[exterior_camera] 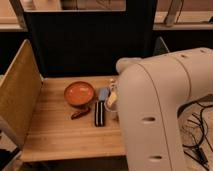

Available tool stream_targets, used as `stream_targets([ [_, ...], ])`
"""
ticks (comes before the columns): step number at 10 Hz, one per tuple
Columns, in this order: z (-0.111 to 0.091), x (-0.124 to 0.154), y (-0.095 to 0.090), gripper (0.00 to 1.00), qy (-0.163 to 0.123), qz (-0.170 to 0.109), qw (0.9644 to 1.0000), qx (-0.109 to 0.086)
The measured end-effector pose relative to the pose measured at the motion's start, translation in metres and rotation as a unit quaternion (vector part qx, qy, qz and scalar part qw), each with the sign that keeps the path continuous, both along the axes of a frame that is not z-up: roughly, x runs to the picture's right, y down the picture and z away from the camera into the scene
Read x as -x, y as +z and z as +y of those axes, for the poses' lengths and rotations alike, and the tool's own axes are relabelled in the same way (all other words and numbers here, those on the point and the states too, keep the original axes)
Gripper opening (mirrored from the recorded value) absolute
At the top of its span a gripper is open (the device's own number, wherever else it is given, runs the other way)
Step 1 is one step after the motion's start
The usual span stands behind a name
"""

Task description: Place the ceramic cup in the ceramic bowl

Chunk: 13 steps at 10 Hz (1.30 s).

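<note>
The ceramic bowl (79,93), orange-red inside with a darker rim, sits on the wooden table (55,130) left of centre. The white ceramic cup (110,108) stands to the right of the bowl, partly hidden by my arm. My gripper (113,96) is just above the cup, at the edge of the big white arm (160,110) that covers the right side of the view. Most of the gripper is hidden behind the arm.
A dark rectangular object (100,113) lies left of the cup. A small blue object (103,93) lies between bowl and gripper. A reddish-brown item (80,114) lies in front of the bowl. A tan side panel (17,95) borders the table's left; a dark wall stands behind.
</note>
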State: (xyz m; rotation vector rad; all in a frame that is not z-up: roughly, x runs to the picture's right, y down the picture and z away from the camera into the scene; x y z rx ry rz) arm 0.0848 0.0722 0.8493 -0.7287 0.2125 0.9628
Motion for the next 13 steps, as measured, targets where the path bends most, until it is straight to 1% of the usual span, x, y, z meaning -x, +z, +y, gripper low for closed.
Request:
stream_targets([
  [2, 0.01, -0.002, 0.01, 0.58, 0.004, -0.002, 0.9998, 0.018],
  [3, 0.011, -0.003, 0.011, 0.48, 0.005, -0.004, 0.9998, 0.021],
  [4, 0.011, -0.004, 0.011, 0.36, 0.003, -0.006, 0.9997, 0.024],
  [5, 0.011, -0.003, 0.01, 0.28, 0.003, -0.008, 0.9996, 0.025],
  [6, 0.01, -0.002, 0.005, 0.18, 0.007, -0.012, 0.9995, 0.027],
  [7, 0.008, -0.002, 0.0, 0.06, 0.012, -0.017, 0.9994, 0.027],
  [8, 0.003, -0.002, -0.006, 0.02, 0.017, -0.02, 0.9994, 0.023],
  [10, -0.006, -0.002, -0.021, 0.0, 0.032, -0.033, 0.9988, 0.015],
  [11, -0.014, -0.001, -0.031, 0.0, 0.036, -0.04, 0.9985, 0.005],
  [13, -0.041, 0.004, -0.051, 0.0, 0.035, -0.059, 0.9974, -0.025],
])
